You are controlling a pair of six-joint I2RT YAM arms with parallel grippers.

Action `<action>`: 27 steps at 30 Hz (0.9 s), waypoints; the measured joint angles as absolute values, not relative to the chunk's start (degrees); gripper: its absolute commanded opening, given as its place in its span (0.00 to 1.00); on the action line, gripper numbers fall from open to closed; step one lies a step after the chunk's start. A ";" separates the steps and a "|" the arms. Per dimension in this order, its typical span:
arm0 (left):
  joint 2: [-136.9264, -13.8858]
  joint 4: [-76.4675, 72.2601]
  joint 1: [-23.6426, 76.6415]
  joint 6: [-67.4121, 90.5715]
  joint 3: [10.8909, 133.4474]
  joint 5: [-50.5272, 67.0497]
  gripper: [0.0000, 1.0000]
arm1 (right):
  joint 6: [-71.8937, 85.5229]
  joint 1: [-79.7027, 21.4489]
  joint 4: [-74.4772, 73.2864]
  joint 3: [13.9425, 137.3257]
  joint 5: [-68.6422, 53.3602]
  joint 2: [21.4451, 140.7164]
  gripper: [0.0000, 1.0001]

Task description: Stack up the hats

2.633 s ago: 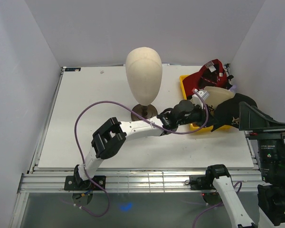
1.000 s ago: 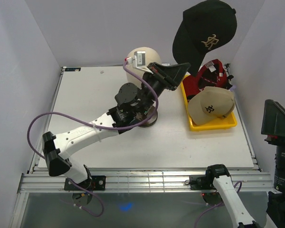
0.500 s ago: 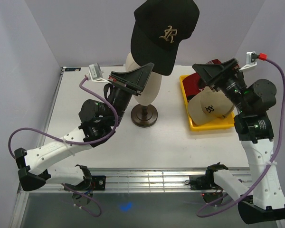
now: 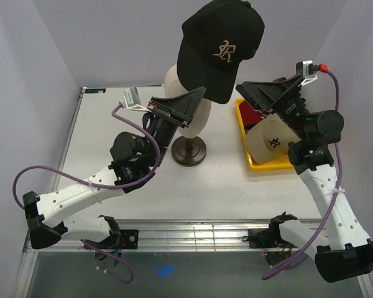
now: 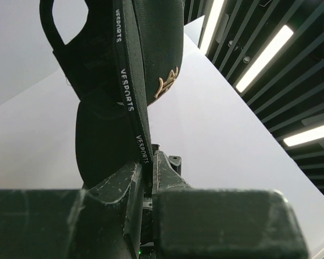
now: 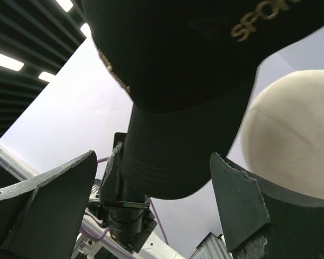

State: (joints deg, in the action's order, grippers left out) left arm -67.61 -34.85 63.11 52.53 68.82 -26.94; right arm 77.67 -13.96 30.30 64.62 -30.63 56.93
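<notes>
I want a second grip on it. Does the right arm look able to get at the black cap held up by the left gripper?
Probably yes. The right gripper is open right beside the black cap, nothing between them; its wrist view shows the brim between its spread fingers.

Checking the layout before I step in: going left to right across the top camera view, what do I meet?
Left arm's black elbow → mannequin stand → tan cap in the yellow tray. The raised black cap overlaps the stand, so it's left out.
</notes>
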 measured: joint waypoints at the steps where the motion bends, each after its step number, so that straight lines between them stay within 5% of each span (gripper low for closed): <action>1: -67.92 -34.85 63.11 52.60 69.04 -26.92 0.00 | 77.97 -14.57 31.03 64.60 -30.61 57.06 0.90; 27: -68.66 -34.74 63.11 54.17 70.13 -26.57 0.00 | 78.96 -20.71 35.75 60.31 -26.24 61.32 0.96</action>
